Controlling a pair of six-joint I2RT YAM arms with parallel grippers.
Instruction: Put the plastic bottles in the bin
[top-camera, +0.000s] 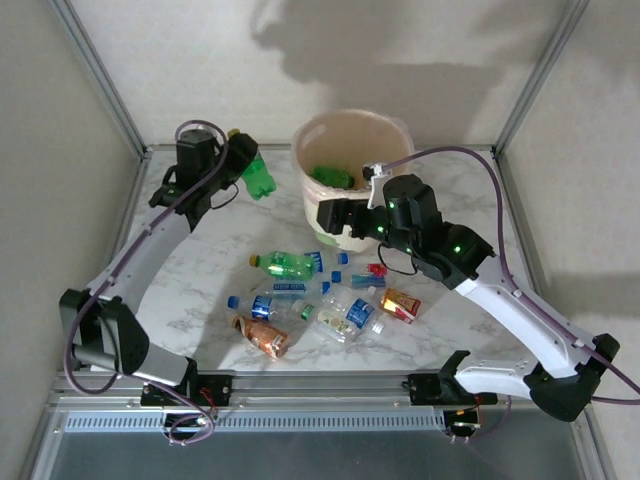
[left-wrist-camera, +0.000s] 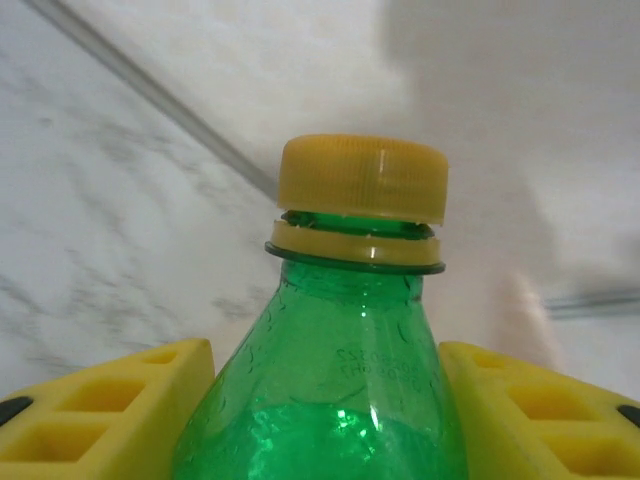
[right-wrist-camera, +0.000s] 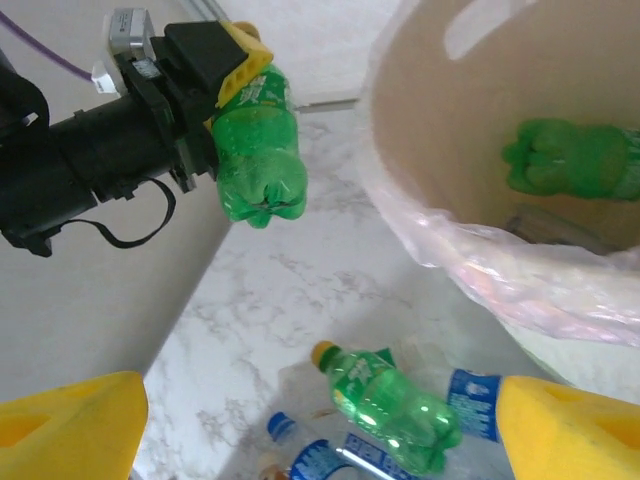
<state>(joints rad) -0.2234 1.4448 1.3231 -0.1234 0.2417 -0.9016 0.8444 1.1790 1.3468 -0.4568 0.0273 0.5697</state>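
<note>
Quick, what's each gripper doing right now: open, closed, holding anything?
Left gripper: jaws closed on a green plastic bottle.
Right gripper: jaws open, holding nothing.

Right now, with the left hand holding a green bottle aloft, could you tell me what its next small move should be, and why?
Probably carry the left hand rightward until the green bottle hangs over the bin, without opening yet. The bottle is held off the table but left of the rim; releasing here would likely miss.
</note>
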